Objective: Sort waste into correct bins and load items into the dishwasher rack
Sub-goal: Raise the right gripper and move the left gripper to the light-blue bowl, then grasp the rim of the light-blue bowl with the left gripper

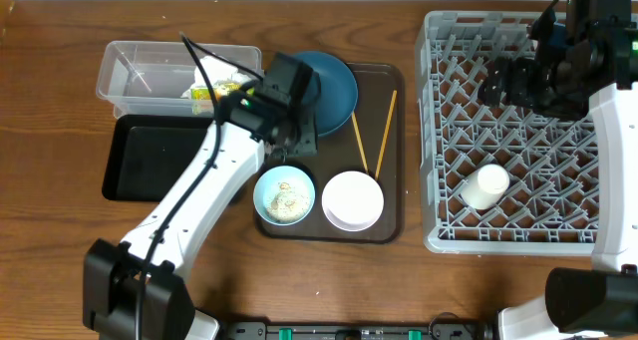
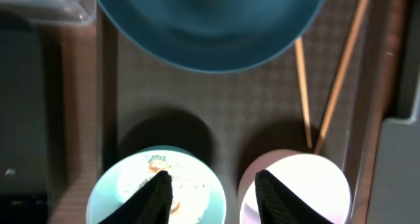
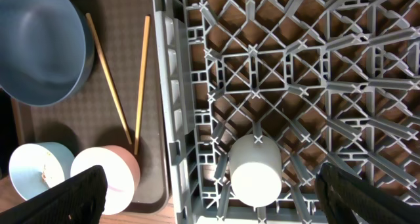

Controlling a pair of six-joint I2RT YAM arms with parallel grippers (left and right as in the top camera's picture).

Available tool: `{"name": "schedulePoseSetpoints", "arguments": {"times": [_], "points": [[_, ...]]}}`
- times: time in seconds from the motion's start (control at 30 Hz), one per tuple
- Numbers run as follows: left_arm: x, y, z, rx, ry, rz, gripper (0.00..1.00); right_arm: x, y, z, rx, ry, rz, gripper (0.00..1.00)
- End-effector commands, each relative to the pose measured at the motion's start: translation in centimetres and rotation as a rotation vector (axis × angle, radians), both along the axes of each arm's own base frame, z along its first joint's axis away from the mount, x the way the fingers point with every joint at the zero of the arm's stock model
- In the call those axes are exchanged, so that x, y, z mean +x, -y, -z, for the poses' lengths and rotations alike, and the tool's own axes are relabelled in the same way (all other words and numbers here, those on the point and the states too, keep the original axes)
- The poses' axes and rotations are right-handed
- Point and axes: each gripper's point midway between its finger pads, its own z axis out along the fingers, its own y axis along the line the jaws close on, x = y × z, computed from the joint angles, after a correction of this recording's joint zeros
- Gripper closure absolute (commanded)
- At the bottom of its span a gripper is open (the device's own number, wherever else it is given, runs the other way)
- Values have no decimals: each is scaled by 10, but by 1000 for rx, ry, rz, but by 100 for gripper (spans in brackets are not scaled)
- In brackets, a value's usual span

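The dark-blue plate [image 1: 334, 86] [image 2: 210, 20], the light-blue bowl [image 1: 284, 195] [image 2: 125, 184] holding rice scraps, the white bowl [image 1: 352, 200] [image 2: 315, 184] and two chopsticks [image 1: 374, 131] [image 2: 341, 73] lie on the brown serving tray. My left gripper [image 1: 297, 146] [image 2: 213, 191] is open and empty above the tray, between the plate and the bowls. The small white cup [image 1: 485, 187] [image 3: 254, 168] lies on its side in the dishwasher rack [image 1: 528, 220] [image 3: 295, 66]. My right gripper [image 1: 503, 86] [image 3: 211, 178] is wide open and empty above the rack. The snack wrapper [image 1: 214, 89] is in the clear tub [image 1: 150, 66]. A white napkin shows there too.
The black tray [image 1: 150, 166] [image 2: 23, 106] lies in front of the clear tub, left of the brown serving tray [image 1: 394, 161] [image 3: 154, 119]. The left arm crosses the table from the front left. The rack's wall stands next to the serving tray's right rim.
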Motion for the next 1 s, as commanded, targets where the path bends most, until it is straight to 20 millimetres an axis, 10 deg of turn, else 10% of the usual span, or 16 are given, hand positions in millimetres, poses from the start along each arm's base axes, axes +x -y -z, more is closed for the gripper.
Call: {"name": "schedulePoseSetpoints", "arguments": {"times": [0.0,0.63,0.97], "points": [[-2,-4,19,4,-22,-86,57,0,-7,-9,3,31,-30,1],[-22,17,85,69,-129,-83,50,-1,-10,-9,20,26,-37,1],[-8,24,62,68,-91,-26,50,-5,-10,-8,21,10,-37,1]]}}
